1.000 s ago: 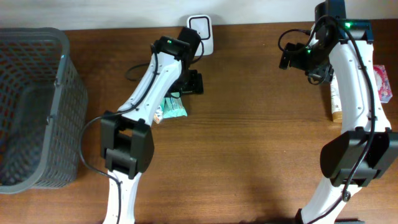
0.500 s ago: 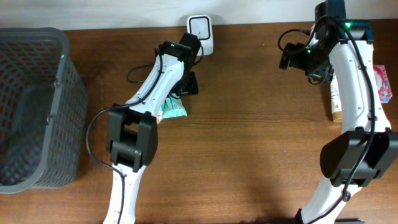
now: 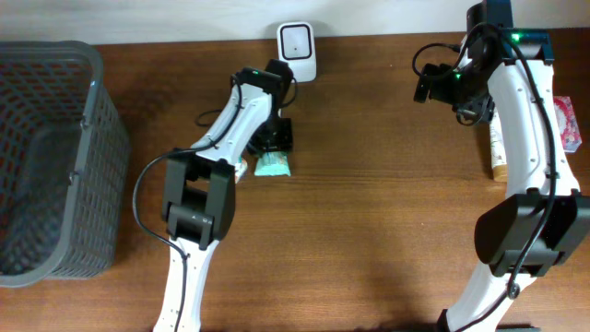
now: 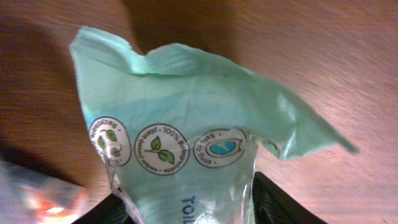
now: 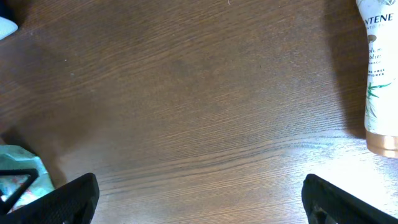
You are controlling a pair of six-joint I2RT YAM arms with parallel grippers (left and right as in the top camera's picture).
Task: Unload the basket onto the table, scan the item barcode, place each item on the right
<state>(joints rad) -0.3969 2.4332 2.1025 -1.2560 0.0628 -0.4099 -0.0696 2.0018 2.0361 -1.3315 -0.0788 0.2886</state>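
Observation:
The item is a crumpled pale green packet [image 3: 273, 166] with round leaf logos, lying on the wooden table just below the left gripper [image 3: 274, 136]. In the left wrist view the packet [image 4: 186, 118] fills the frame. Its lower part sits between the two black fingers of the left gripper [image 4: 186, 211], which press on both its side edges. No barcode shows on the face I see. The white scanner [image 3: 297, 41] stands at the table's back edge, above the left gripper. The right gripper [image 5: 199, 202] hovers wide open over bare wood, with nothing between its fingers.
A grey mesh basket [image 3: 55, 157] stands at the far left. A white Pantene tube [image 3: 499, 138] [image 5: 377, 74] and a pink packet [image 3: 568, 120] lie at the right edge. Another whitish packet [image 3: 239, 168] lies partly under the left arm.
The left gripper's jaws have narrowed onto the green packet, which has swung and shifted right, from beside the arm to below the gripper. The right arm has not moved.

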